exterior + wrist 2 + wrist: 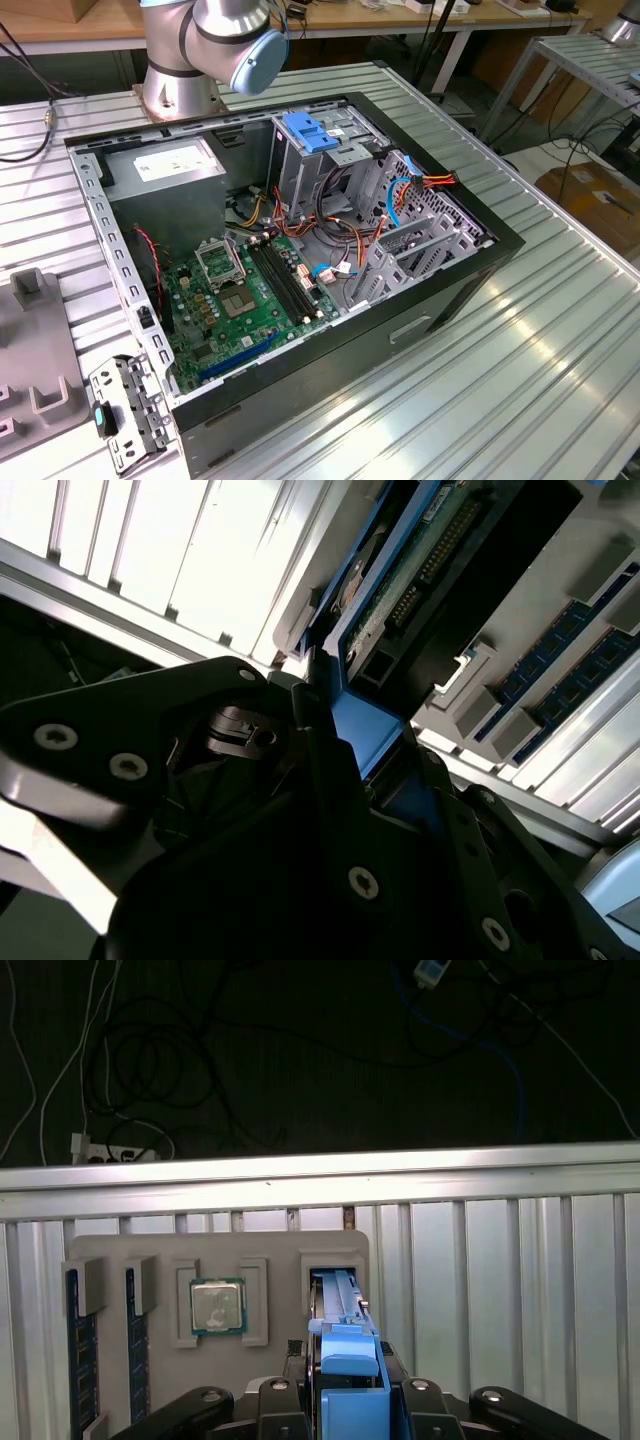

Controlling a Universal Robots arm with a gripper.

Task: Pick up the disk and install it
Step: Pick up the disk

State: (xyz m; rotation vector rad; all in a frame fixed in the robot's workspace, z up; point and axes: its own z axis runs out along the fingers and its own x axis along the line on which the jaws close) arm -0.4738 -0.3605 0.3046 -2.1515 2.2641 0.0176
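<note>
Exterior view high, angled down at open computer case (300,385); both wrist views close over grey tray (270,1245) (520,730)

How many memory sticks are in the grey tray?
2. One memory stick sits in the tray's edge slot, the other in the next slot, nearer the chip. Others could be hidden.

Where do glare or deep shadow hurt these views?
Exterior view: even light, mild sheen on the table. Second wrist view: the table is blown out white, the gripper nearly black. First wrist view: bright band along the table edge, dark floor beyond, the disk well lit.
</note>
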